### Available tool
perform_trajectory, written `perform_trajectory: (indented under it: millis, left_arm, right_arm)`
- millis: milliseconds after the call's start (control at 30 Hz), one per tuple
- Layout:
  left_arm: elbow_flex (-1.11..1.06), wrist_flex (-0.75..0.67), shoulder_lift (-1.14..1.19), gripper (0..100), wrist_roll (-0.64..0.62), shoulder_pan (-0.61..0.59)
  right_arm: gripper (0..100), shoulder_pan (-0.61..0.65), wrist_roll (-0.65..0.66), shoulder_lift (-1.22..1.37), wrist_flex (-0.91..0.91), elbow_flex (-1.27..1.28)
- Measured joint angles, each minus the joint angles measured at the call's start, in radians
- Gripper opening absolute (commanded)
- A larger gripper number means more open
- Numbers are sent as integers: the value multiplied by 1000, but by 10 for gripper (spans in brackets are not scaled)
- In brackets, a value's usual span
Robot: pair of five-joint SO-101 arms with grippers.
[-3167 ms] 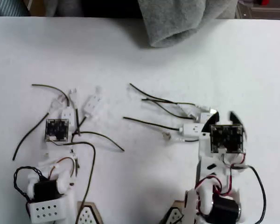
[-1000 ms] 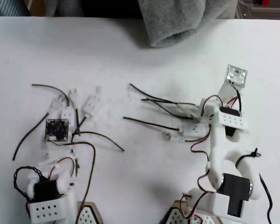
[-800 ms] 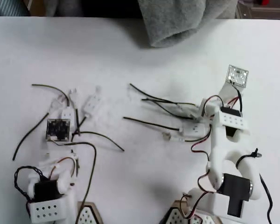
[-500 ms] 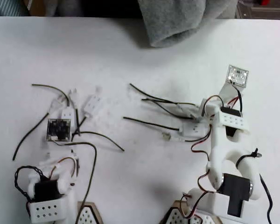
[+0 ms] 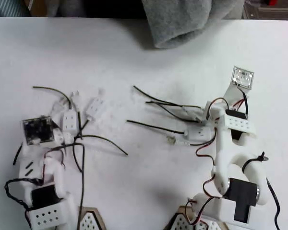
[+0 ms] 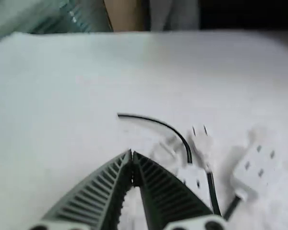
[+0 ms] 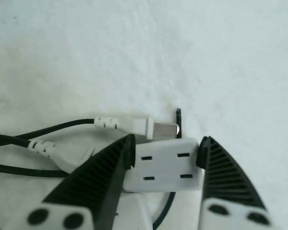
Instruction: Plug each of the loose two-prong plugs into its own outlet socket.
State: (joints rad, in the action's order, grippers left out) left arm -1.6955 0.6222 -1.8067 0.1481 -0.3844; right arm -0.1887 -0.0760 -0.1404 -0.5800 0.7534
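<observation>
On the right of the tabletop [image 5: 134,57], the right end effector [image 7: 166,140] clamps the white outlet socket [image 7: 164,167], with a loose two-prong plug [image 7: 134,125] just beyond it; the socket could twist out of this edge grip once the plug is pushed in; the left end effector [image 6: 132,158], closed and empty, has swung leftward, away from the left-hand socket [image 6: 254,165], in the last half-second.

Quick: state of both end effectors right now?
Left end effector: closed, empty.
Right end effector: closed on white rectangular plastic outlet socket.
</observation>
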Motion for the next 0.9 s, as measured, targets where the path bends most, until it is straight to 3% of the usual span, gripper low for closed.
perform_trajectory:
  millis: [133,333,433,533,700,900]
  left_arm:
    - [0,-84,0,27,26,-11]
    - [0,-12,0,28,311,3]
    - [0,26,0,28,381,5]
    - [0,9,0,28,356,5]
    - [0,-69,0,28,207,23]
    - [28,-46,0,76,173,87]
  right_arm:
    - [213,0,0,0,0,0]
    - [213,0,0,0,0,0]
    - [213,0,0,0,0,0]
    - [213,0,0,0,0,0]
    - [213,0,0,0,0,0]
    - [213,0,0,0,0,0]
